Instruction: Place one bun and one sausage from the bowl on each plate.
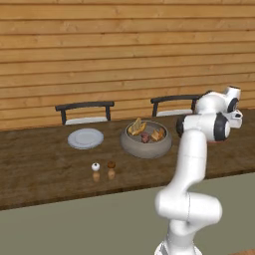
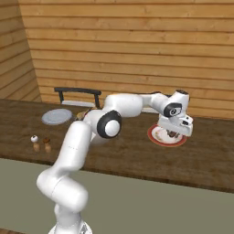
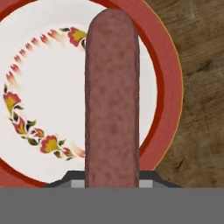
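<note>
End effector (image 2: 174, 133) hangs low over the red-rimmed plate (image 2: 155, 138), pinching a sausage (image 3: 112, 96) at its near end so that the length projects forward across the plate's white centre; this carry keeps the sausage over the target for release. Whether the sausage touches the plate cannot be told. No bun is seen on this plate in the hand view. Nearer the tabletop (image 1: 35, 164) edge, two small shakers (image 1: 103, 171) stand side by side, clear of the working area. Farther back, the grey bowl (image 1: 145, 145) sits centrally between both plates and holds buns (image 1: 137, 127) and another sausage. The plain plate (image 1: 85, 138) lies bare to its left. Judgement: delivery under way, most items outstanding.
</note>
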